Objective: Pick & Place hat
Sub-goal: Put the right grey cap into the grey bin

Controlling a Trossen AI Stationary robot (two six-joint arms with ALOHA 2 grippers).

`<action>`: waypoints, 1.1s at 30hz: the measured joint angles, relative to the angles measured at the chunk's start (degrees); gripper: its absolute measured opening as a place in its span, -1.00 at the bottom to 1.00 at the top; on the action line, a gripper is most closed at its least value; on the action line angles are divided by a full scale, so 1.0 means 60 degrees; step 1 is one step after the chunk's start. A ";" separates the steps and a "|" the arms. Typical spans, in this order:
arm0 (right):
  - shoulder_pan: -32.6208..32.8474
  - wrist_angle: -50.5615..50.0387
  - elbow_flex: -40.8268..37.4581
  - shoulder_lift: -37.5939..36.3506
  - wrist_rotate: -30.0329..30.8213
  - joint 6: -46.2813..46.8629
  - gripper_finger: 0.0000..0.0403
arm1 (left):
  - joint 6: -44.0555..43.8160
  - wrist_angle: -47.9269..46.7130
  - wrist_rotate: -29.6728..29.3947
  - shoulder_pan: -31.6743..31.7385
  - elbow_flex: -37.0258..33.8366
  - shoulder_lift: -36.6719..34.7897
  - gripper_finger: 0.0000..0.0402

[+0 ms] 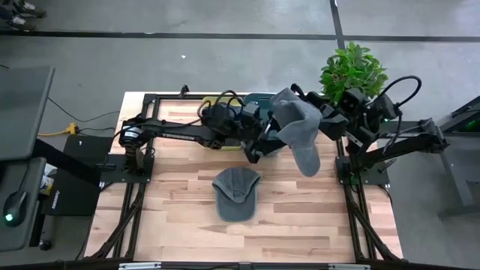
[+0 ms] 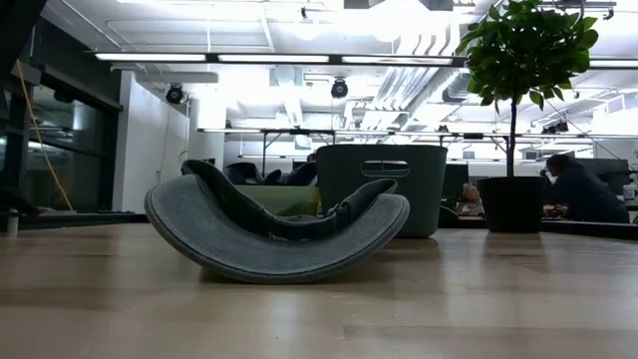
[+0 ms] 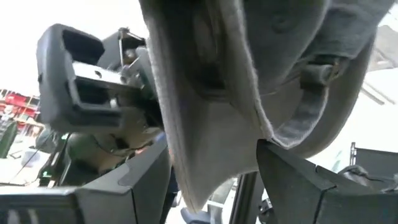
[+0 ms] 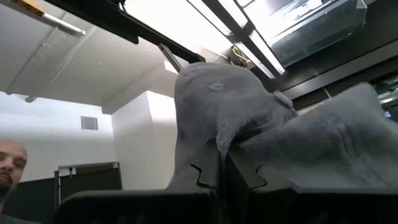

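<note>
A grey hat point(image 1: 296, 131) is held up in the air over the table's far right part, between both arms. My right gripper point(image 1: 324, 124) comes from the right and is shut on it point(image 4: 225, 165). My left gripper point(image 1: 264, 141) reaches across from the left. It is open point(image 3: 214, 180), with one finger on each side of a hanging flap of the hat point(image 3: 211, 143). A second grey hat point(image 1: 236, 193) lies on the table's middle, resting on its curved underside point(image 2: 274, 264). My right gripper pinches a bunched fold of the hat's cloth point(image 4: 219, 140) between its two fingers. The hat is lifted clear of the table and drapes over and around the fingers. My left gripper has the flap between its fingers; I cannot tell whether they touch it.
A dark green bin point(image 1: 255, 99) point(image 2: 384, 189) stands at the far edge behind the arms. A potted plant point(image 1: 352, 71) point(image 2: 518, 100) stands at the far right corner. Bare wooden table top point(image 1: 172, 217) lies toward the near edge.
</note>
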 joint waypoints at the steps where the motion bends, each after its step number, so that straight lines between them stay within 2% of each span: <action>1: 0.0000 0.0000 0.0000 0.0000 0.0001 -0.0008 -1.00 | 0.0001 0.0035 0.0057 0.0000 0.0000 -0.0009 0.16; 9: -0.0282 -0.0227 0.0000 -0.0004 0.0053 0.0007 -1.00 | 0.0001 0.0011 0.0128 -0.0147 0.0000 -0.0009 0.15; 12: -0.0366 -0.0285 0.0000 0.0004 0.0069 0.0057 -1.00 | 0.0012 -0.0006 0.0063 -0.0149 0.0000 -0.0009 0.08; 18: -0.0398 -0.0384 0.0000 0.0000 0.0095 0.0024 -1.00 | 0.0012 -0.0014 -0.0050 -0.0131 0.0000 -0.0009 -0.31; 24: -0.0397 -0.0656 0.0000 0.0000 0.0192 0.0006 -1.00 | -0.0027 -0.0171 -0.0382 -0.0127 -0.0004 -0.0009 -0.90; 33: -0.0397 -0.0887 0.0000 -0.0004 0.0191 -0.0081 -1.00 | -0.0057 -0.0345 -0.0569 -0.0127 -0.0004 -0.0009 -0.96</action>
